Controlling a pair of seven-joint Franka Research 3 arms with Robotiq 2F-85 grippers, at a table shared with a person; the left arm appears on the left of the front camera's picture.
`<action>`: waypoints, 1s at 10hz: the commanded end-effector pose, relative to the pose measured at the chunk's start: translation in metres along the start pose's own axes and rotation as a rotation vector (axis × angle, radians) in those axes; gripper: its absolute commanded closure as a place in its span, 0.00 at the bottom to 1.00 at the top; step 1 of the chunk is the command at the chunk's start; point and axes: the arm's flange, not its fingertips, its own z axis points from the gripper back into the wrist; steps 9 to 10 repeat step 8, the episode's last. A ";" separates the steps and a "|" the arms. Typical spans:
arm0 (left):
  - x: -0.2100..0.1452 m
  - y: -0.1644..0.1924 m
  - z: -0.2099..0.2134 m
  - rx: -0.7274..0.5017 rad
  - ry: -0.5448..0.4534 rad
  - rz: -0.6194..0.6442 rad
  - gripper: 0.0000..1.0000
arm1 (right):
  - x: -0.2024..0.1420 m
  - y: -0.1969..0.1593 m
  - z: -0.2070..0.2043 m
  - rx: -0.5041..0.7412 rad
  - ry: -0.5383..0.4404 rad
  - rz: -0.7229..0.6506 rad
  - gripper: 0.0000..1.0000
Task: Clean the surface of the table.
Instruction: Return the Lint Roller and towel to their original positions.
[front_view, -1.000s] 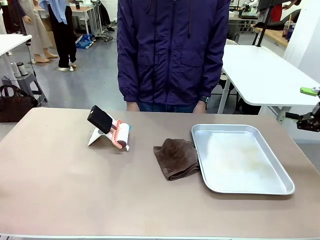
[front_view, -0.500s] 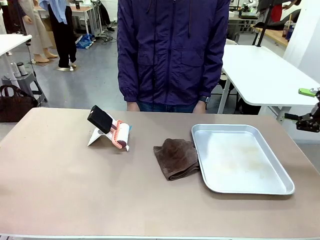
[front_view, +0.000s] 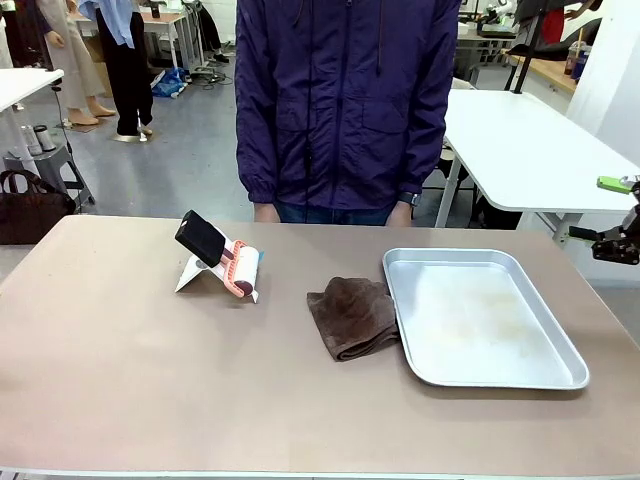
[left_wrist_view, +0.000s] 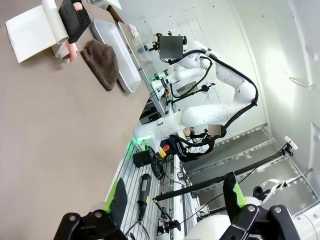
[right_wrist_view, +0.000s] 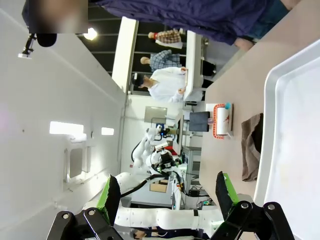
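The table has a beige-brown top that runs across the front view. It also shows in the left wrist view and the right wrist view. A crumpled brown cloth lies near its middle, touching the left rim of a silver tray. My right gripper hangs open and empty off the table's right edge, beside the tray. In its own view my right gripper points along the tray. My left gripper is open and empty, well above the table's height and outside the front view, far from the cloth.
A lint roller with a black handle rests on a white sheet at the back left. A person in a purple jacket stands at the far edge, hands down behind the table. A white table stands beyond at the right.
My right gripper has stayed still at the right edge of the front view. Nothing on the table has moved.
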 end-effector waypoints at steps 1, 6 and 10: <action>-0.003 -0.005 -0.002 -0.002 0.003 -0.007 0.00 | 0.000 0.002 0.002 0.014 0.004 0.003 0.00; -0.003 -0.005 -0.002 -0.002 0.003 -0.007 0.00 | 0.000 0.002 0.002 0.014 0.004 0.003 0.00; -0.003 -0.005 -0.002 -0.002 0.003 -0.007 0.00 | 0.000 0.002 0.002 0.014 0.004 0.003 0.00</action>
